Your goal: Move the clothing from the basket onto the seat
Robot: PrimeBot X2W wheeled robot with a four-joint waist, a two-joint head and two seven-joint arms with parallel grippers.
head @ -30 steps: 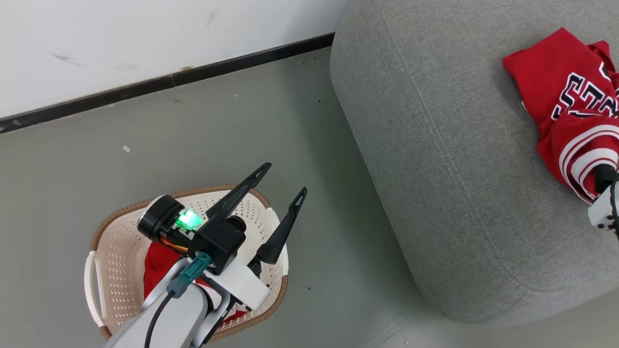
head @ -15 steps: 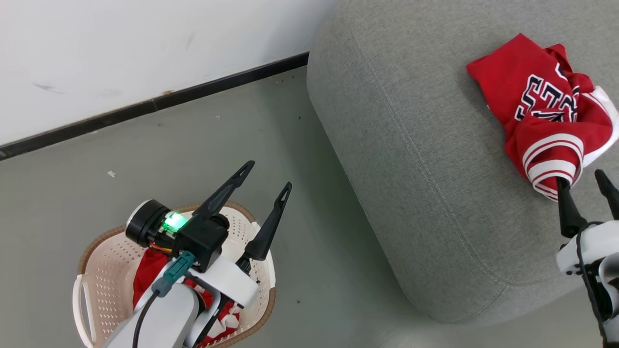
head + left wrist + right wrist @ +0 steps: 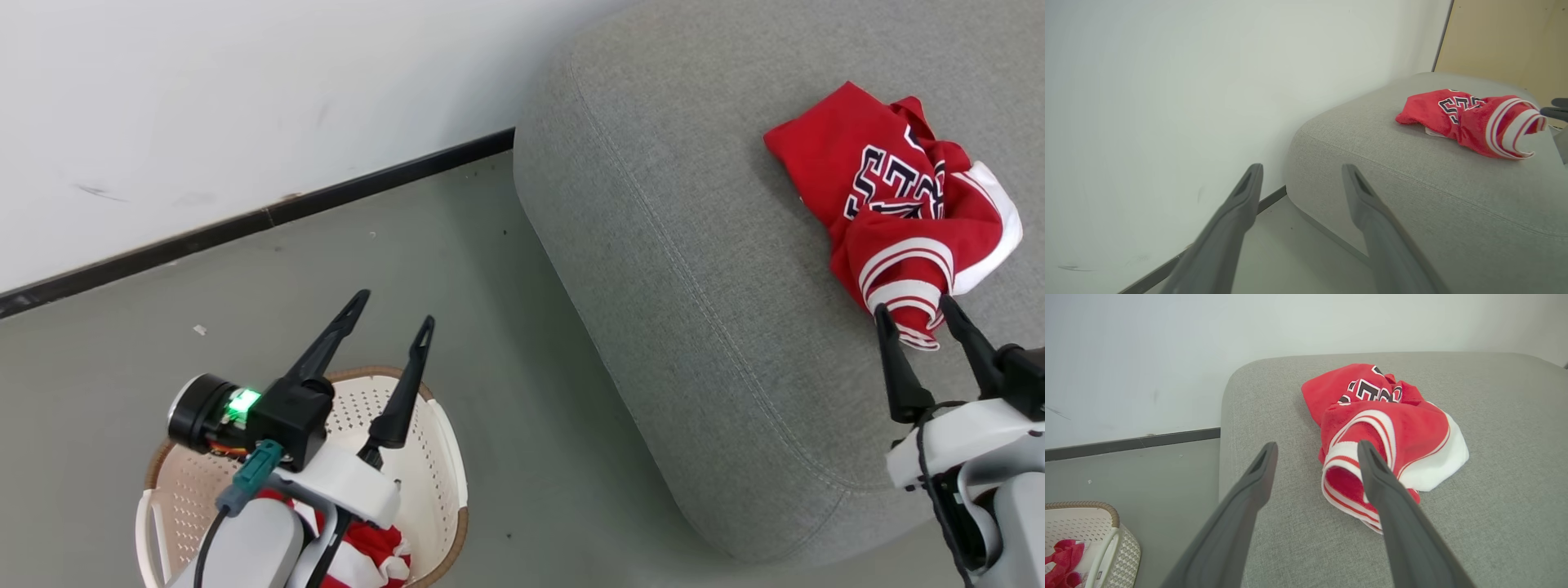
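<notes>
One red piece of clothing (image 3: 890, 204) with white bands and dark lettering lies crumpled on the grey seat (image 3: 694, 245). My right gripper (image 3: 913, 305) is open at its striped cuff, holding nothing; in the right wrist view the right gripper (image 3: 1317, 444) has one finger in front of that cuff. More red clothing (image 3: 371, 559) lies in the cream basket (image 3: 445, 457) on the floor. My left gripper (image 3: 393, 308) hangs open and empty above the basket's far rim. In the left wrist view the left gripper (image 3: 1302, 167) points at the wall and the seat's corner.
The seat stands against a white wall (image 3: 204, 98) with a dark skirting strip (image 3: 245, 224). Grey floor (image 3: 506, 327) lies between basket and seat. The basket (image 3: 1106, 514) sits low left in the right wrist view. A tan panel (image 3: 1506, 36) stands behind the seat.
The head view has shifted. My right gripper, half out of view at the garment a second ago, now shows fully with both fingers apart at the cuff. The garment stays on the seat.
</notes>
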